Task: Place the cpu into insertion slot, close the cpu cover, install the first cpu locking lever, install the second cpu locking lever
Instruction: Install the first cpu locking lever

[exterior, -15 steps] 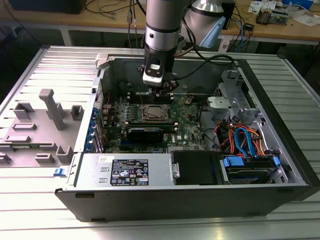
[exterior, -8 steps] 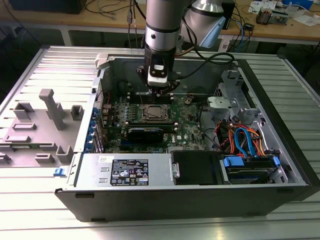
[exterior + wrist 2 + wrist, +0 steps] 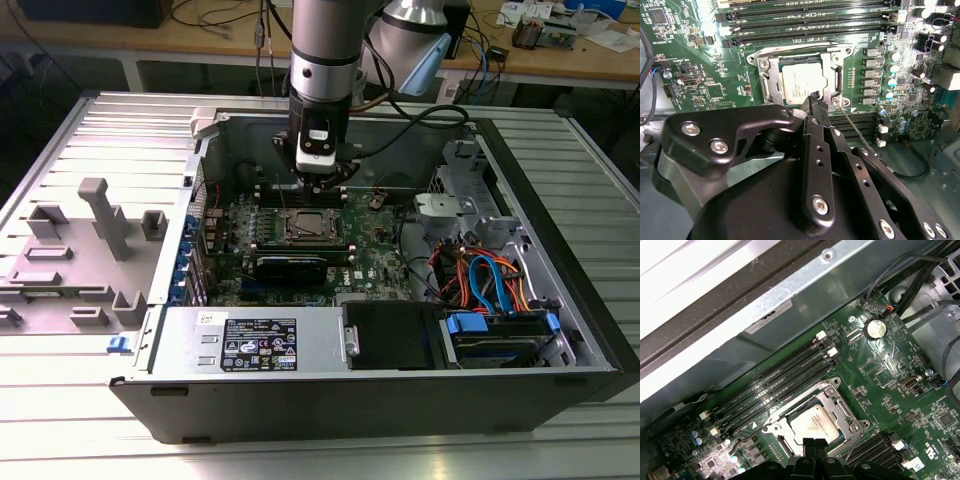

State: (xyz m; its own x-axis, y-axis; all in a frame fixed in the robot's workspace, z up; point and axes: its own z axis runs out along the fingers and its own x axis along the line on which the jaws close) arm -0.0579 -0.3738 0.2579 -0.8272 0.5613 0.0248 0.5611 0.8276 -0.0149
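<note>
1. The cpu (image 3: 801, 85) is a flat square chip with a pale silver-grey metal top. It is seated in the insertion slot (image 3: 285, 228) on the green board, about mid-way across the open computer case (image 3: 540, 200).
2. The cpu cover (image 3: 769, 75) is a thin silver frame lying flat around the chip. The chip top shows through its large central cut-out in both wrist views.
3. The gripper (image 3: 816, 100) is black and hangs just over the near edge of the cpu. Its two fingertips are pressed together with nothing between them, which reads clearest in the first wrist view (image 3: 815, 444).
4. A thin lever rod (image 3: 855, 127) runs diagonally away from a socket corner, just beside the fingertips. Cannot tell whether it is latched.
5. Writing: there is faint print on the chip top, too small to tell. A white label (image 3: 258, 345) sits on the power supply (image 3: 320, 345) at the near side of the case, and a pale sticker (image 3: 767, 320) is on the case wall.
6. View differences:
   - The exterior view gives the whole case, with a grey fixture tray (image 3: 80, 260) on the exterior view's left and blue and orange cables (image 3: 490, 280) on the exterior view's right.
   - The first wrist view shows a coin cell (image 3: 875, 329) and the long memory slots (image 3: 775, 385) between the socket and the case wall.
   - The second wrist view shows the gripper body from behind, with the socket beyond it.
</note>
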